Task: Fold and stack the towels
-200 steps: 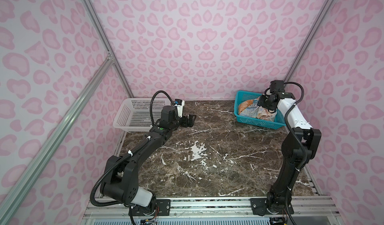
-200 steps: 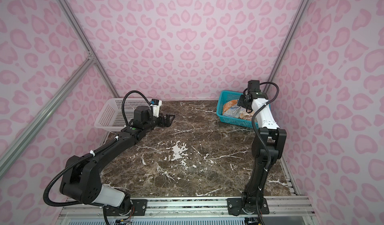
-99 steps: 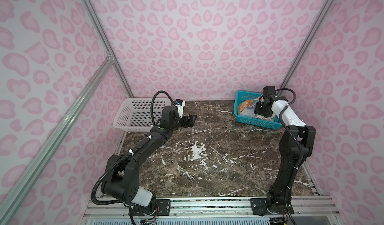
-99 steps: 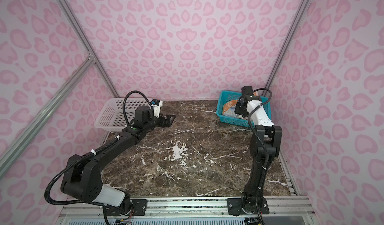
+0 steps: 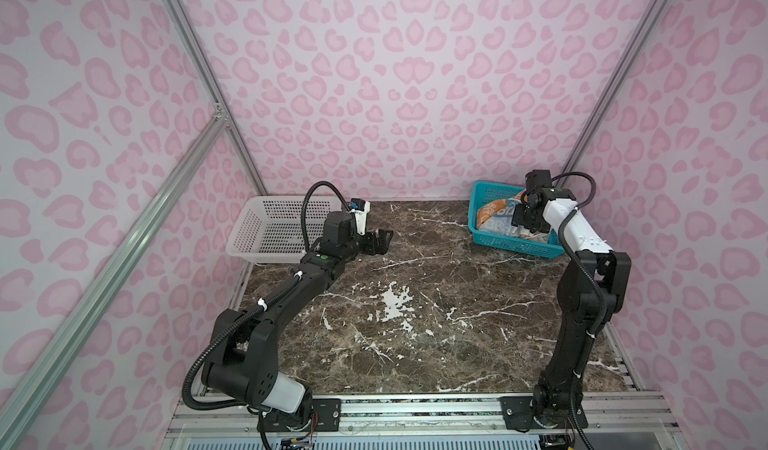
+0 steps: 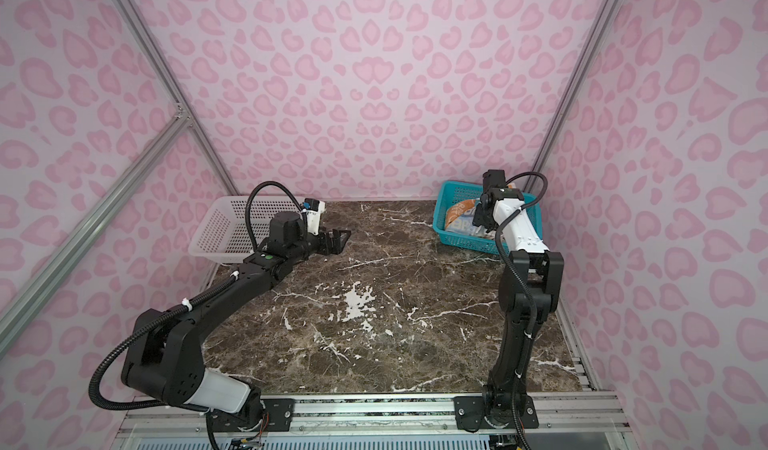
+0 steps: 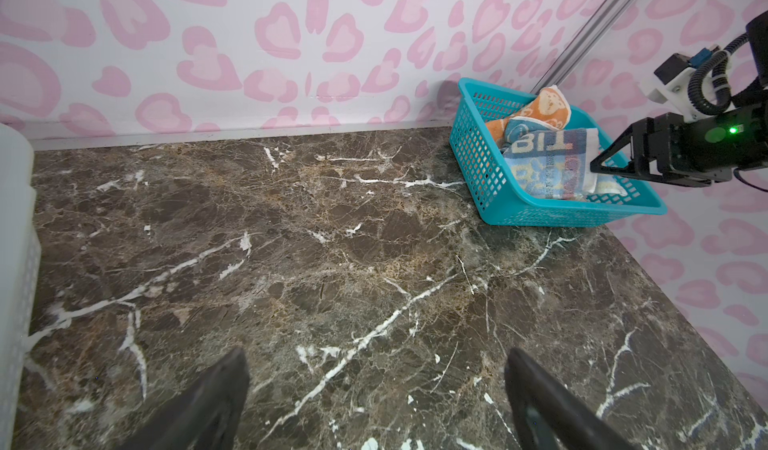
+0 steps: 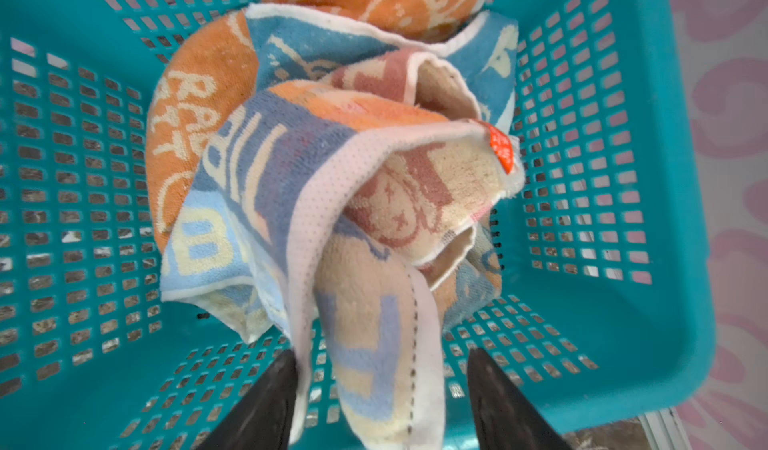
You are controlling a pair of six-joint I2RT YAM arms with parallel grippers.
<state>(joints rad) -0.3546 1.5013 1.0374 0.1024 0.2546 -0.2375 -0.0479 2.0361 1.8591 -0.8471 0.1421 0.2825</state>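
Right pincer [image 8: 380,356] gapes astride the cream lettered terry towel [image 8: 365,227], tangled with the blue towel [image 8: 316,44] and orange towel [image 8: 199,107] in the teal plastic basket [image 8: 623,344], far right corner of the tabletop [image 5: 415,335]. Left pincer [image 7: 374,360] wide, empty. Risk: pinching several layers drags neighbours out.

The brown marble tabletop [image 5: 415,260] lies open between a white perforated plastic basket [image 5: 257,235] and a teal plastic basket [image 5: 507,246] (packed with terry towels [image 8: 332,186]).
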